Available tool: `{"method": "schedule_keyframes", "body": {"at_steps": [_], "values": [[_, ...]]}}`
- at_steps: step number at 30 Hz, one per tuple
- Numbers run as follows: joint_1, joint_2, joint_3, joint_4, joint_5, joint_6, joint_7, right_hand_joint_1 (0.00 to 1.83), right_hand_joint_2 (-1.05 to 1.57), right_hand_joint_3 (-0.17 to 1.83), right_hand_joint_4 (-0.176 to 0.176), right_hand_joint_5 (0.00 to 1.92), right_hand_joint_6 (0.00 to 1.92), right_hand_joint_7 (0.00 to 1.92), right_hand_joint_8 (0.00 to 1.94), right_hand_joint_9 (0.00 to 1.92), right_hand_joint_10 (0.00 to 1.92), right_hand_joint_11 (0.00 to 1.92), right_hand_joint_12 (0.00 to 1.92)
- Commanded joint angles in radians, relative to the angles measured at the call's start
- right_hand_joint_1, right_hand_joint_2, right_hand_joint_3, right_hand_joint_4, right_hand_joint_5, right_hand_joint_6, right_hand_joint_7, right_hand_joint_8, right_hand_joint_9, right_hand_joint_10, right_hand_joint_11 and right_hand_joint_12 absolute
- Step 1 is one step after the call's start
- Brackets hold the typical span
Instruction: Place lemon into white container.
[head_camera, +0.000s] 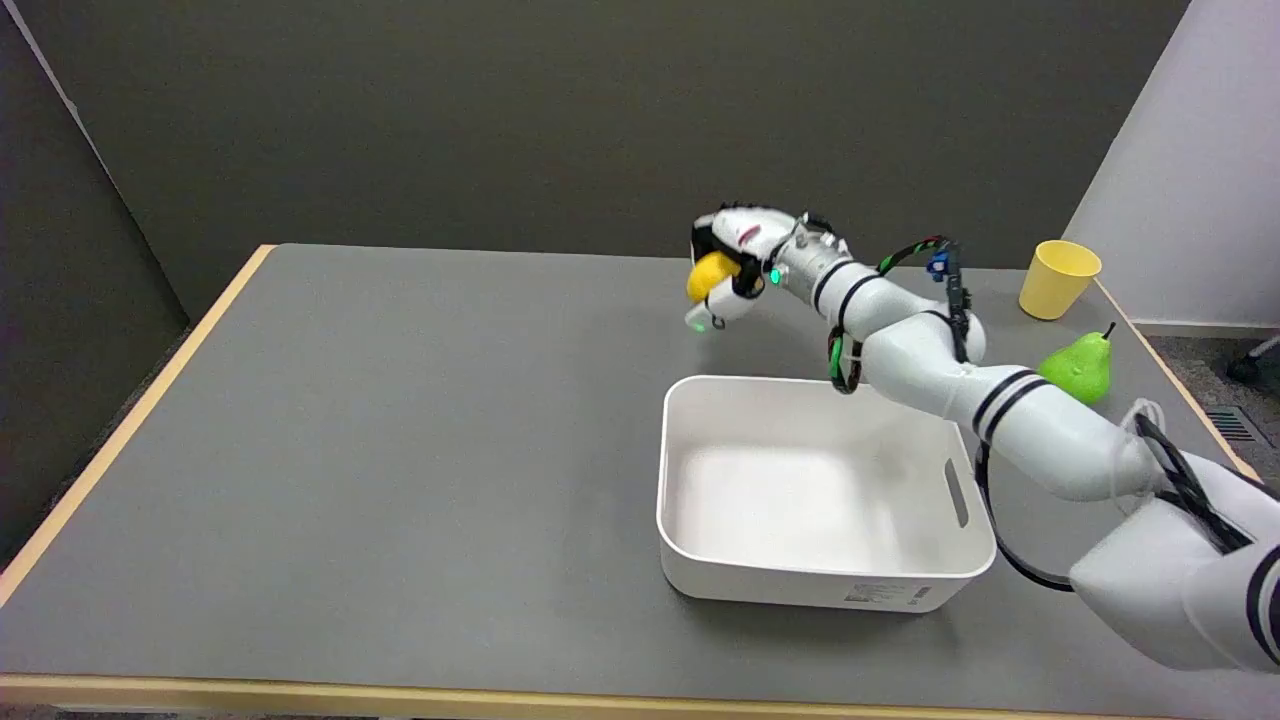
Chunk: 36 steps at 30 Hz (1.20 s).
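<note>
My right hand (732, 262) holds a yellow lemon (711, 274) in the air, fingers curled over it. It hovers beyond the far left corner of the white container (690, 470), above the grey table. The container is a rounded rectangular bin with a slot handle on its right wall, and nothing lies inside it. The right arm reaches in from the lower right, crossing above the bin's far right corner.
A green pear (1082, 368) lies on the table to the right, behind the arm. A yellow cup (1057, 279) stands at the far right corner. The table's wooden edge (130, 420) runs along the left and front.
</note>
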Motion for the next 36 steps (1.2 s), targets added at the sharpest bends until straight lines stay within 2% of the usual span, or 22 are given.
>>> {"method": "schedule_keyframes", "body": {"at_steps": [1,3,5,8,12,16,19,26,36], "values": [[-0.574,0.101,0.555,0.767,0.005,0.247,-0.002,1.33,1.18,0.17,-0.147,0.52,1.61,0.76,1.34,0.74,1.56,0.85,1.92],[-0.699,0.092,0.63,0.828,0.005,0.322,-0.001,1.33,1.18,0.16,-0.151,0.52,1.61,0.76,1.34,0.74,1.56,0.86,1.92],[-0.841,0.082,0.691,0.848,0.022,0.474,0.008,1.33,1.18,0.16,-0.151,0.52,1.61,0.77,1.33,0.74,1.55,0.87,1.92],[-0.974,0.083,0.679,0.823,0.123,0.681,0.002,1.33,1.17,0.17,-0.148,0.53,1.6,0.77,1.32,0.75,1.54,0.88,1.92],[-1.104,0.102,0.559,0.747,0.223,0.985,0.006,1.33,1.16,0.19,-0.141,0.54,1.6,0.78,1.31,0.75,1.54,0.88,1.92],[-1.117,0.118,0.411,0.65,0.259,1.248,0.009,1.33,1.16,0.2,-0.142,0.54,1.6,0.78,1.31,0.75,1.54,0.88,1.92],[-1.122,0.13,0.316,0.611,0.27,1.357,0.009,1.33,1.16,0.2,-0.142,0.55,1.59,0.78,1.31,0.75,1.54,0.88,1.92],[-1.152,0.152,0.203,0.57,0.27,1.418,0.009,1.33,1.15,0.21,-0.141,0.55,1.58,0.79,1.3,0.76,1.54,0.89,1.92],[-1.042,0.149,0.027,0.429,0.37,1.223,0.009,1.33,1.14,0.22,-0.141,0.55,1.58,0.79,1.31,0.76,1.54,0.89,1.92]]}}
